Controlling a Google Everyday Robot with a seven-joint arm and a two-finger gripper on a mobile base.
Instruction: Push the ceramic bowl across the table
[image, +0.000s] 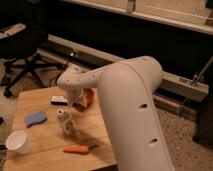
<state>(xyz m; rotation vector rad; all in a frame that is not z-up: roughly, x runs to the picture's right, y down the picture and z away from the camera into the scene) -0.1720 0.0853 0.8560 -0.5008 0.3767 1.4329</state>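
The ceramic bowl (88, 97) is sitting toward the far side of the counter (45, 134), right of centre, its left part hidden by the wrist of the white arm (125, 105).

Nearest the viewer, a white cup (17, 141) is standing at the near left corner, and a carrot (77, 148) is lying along the near edge. Farther in, a small pale crumpled object (65, 122) is standing mid-counter, with a blue sponge (35, 118) lying to its left. Beyond these, a small dark-and-white item (58, 100) is resting just left of the arm's end.

The gripper (76, 101) is hanging low over the counter, right beside the bowl's left flank; contact looks likely but is not resolvable, and whether the gripper is open or closed cannot be told.

For a clean push, the gripper should probably be pressing low on the bowl's wall and through its centre, moving slowly so the bowl is sliding rather than tipping or spinning off. The free path appears to be running rightward or farther, away from the crumpled object.
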